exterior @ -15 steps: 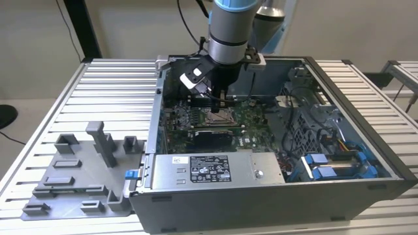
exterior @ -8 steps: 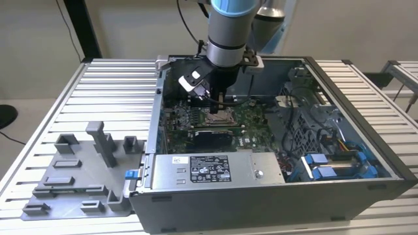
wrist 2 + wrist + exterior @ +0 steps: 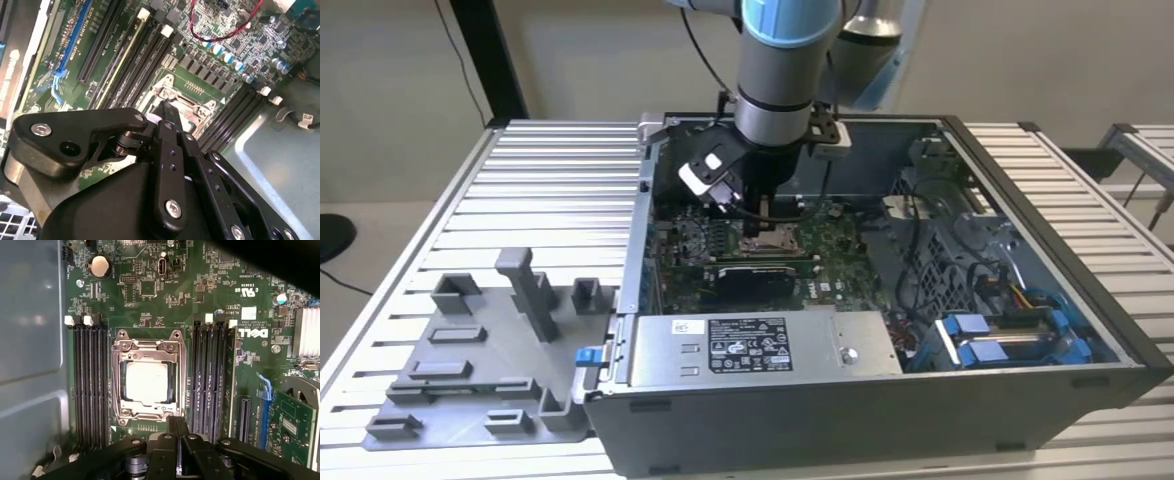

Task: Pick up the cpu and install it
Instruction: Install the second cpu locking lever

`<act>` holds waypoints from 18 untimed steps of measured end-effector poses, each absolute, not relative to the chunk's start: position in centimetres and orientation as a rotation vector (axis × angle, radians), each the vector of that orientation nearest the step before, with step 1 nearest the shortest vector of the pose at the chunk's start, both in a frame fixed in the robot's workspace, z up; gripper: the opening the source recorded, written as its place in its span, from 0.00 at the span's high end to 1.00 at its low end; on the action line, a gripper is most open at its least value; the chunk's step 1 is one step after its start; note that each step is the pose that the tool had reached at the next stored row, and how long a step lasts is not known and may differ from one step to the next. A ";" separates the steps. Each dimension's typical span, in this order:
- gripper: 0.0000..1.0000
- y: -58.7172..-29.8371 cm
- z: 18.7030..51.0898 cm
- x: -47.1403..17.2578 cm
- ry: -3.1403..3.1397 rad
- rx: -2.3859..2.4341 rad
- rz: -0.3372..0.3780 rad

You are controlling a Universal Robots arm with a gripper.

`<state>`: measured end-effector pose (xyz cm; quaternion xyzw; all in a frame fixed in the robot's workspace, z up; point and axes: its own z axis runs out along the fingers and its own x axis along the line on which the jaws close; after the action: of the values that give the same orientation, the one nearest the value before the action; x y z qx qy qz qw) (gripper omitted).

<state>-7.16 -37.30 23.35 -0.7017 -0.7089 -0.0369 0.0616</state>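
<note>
- The cpu (image 3: 146,383) lies flat in the socket (image 3: 148,377), silvery top up, edges square with the frame; being square, it has no long axis.
- The hand (image 3: 175,426), fingers together and empty, hangs just beside the socket.

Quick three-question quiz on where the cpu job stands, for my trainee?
1. True or false: in the first wrist view, the cpu lies inside the socket frame.
2. What flanks the socket on both sides? A) memory slots B) fans C) drive bays
3. Fill in: the grey fixture tray sits on the exterior view's ___ of the case.
Key: 1 true; 2 A; 3 left.
</note>
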 end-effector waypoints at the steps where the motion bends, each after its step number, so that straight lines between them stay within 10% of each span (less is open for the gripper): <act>1: 1.00 -37.3 23.3 -7.2 -2.143 -2.122 -0.112; 18: 1.00 -37.4 21.5 -8.7 -2.136 -2.127 -0.114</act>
<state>-8.65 -37.44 21.46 -0.7038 -0.7067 -0.0378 0.0623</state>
